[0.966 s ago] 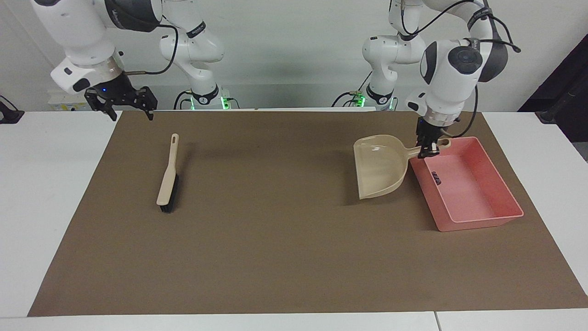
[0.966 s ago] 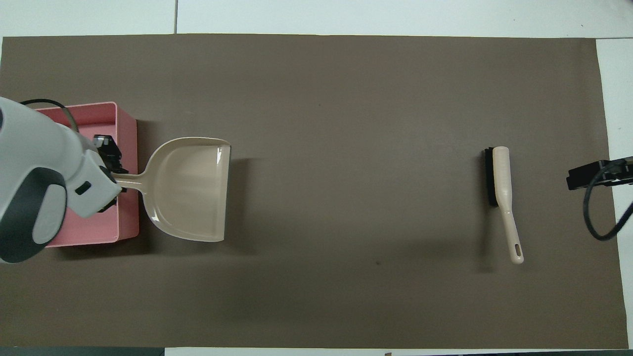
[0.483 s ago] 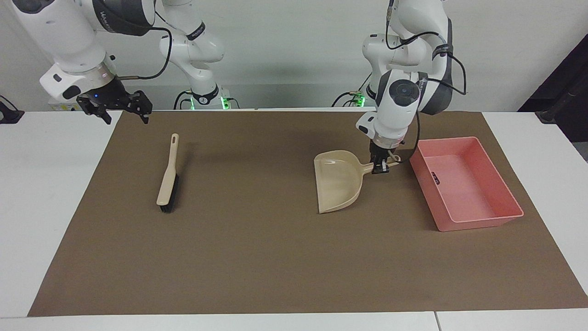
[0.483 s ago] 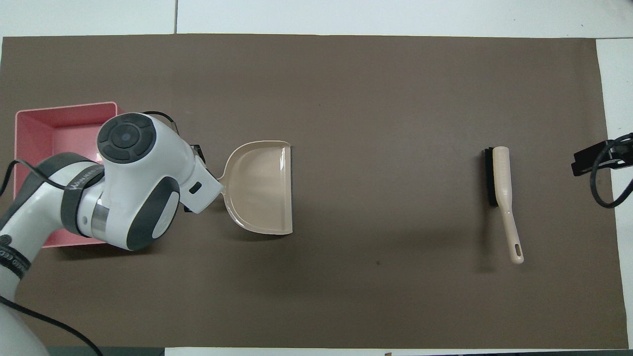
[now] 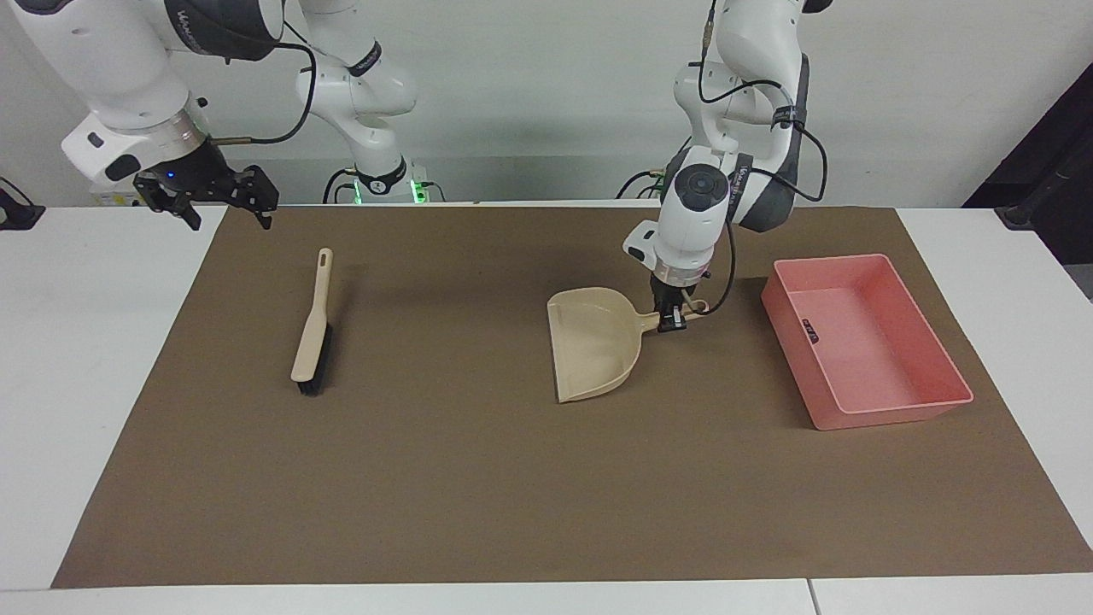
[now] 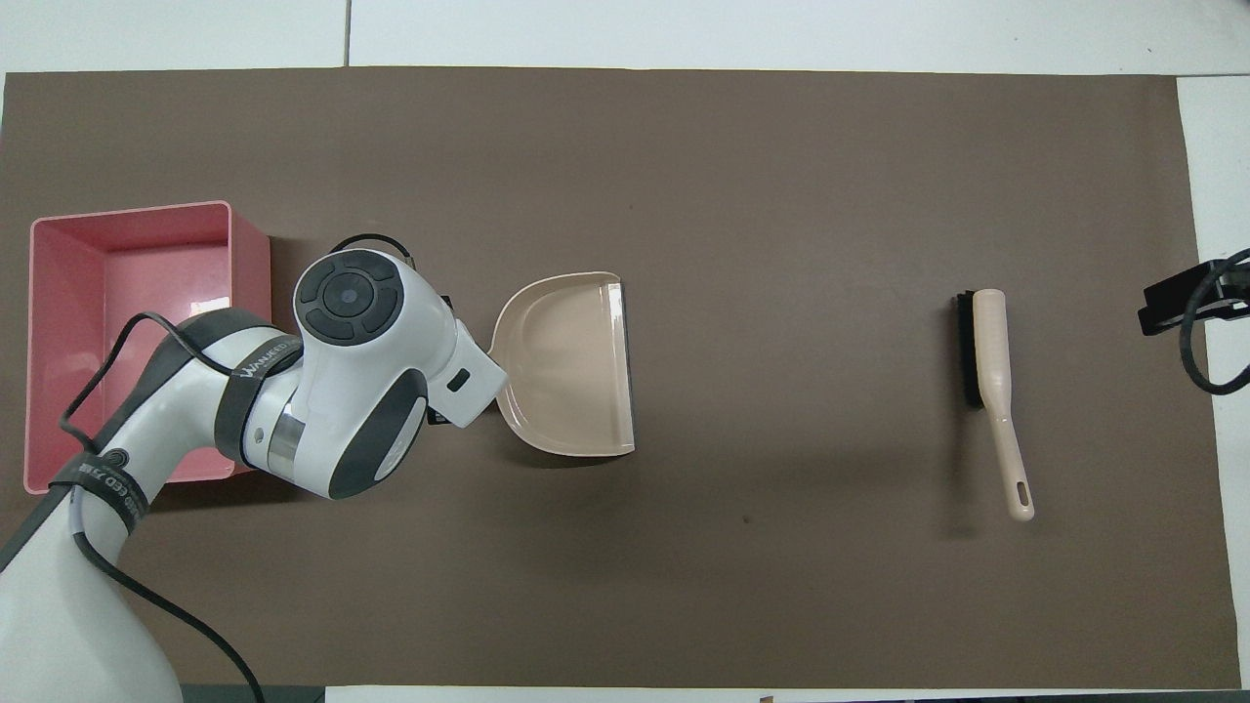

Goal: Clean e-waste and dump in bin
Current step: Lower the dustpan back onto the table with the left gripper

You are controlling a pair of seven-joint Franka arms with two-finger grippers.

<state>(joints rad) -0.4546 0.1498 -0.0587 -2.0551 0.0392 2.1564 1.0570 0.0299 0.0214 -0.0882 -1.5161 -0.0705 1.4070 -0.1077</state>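
Left gripper point(image 5: 673, 322) clamps the beige dustpan point(image 5: 592, 353) by its handle, pan resting mid-mat, its scoop empty. Your pink bin point(image 5: 935, 409), a shallow low-walled tray, sits at the mat's left-arm end with nothing inside; the white part isn't visible. Dumping looks done. Right gripper point(image 5: 224, 210) waits, fingers apart, over the mat's corner, the brush point(image 5: 312, 329) lying nearby.

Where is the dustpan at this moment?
The dustpan is on the brown mat, between the pink bin and the brush, nearer the bin; the left gripper holds its handle.
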